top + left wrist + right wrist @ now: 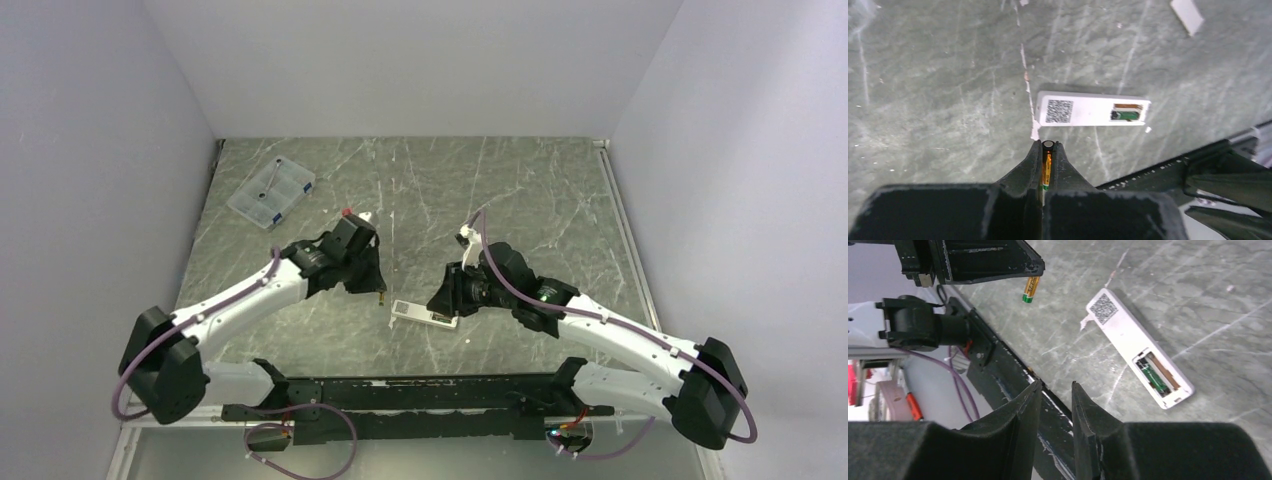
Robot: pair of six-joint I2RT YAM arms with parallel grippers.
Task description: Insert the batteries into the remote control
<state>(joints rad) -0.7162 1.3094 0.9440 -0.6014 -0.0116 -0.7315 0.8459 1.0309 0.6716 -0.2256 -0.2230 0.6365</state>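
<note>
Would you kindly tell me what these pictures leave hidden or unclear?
Remote control: display and buttons hidden in every view, since it lies face down.
Copper-orange battery: left wrist view, mostly hidden between the fingers of the left hand.
Green battery: top view, too small to see.
Clear box: top view, contents too small.

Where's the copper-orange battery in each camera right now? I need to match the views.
Top external: the copper-orange battery is a tiny speck at centre, just left of the remote control.
Left wrist: bottom centre, pinched in the left end effector, below the remote.
Right wrist: top, left of centre, hanging from that end effector.
Shared landmark: the white remote, lying flat on the table beside the battery.
</note>
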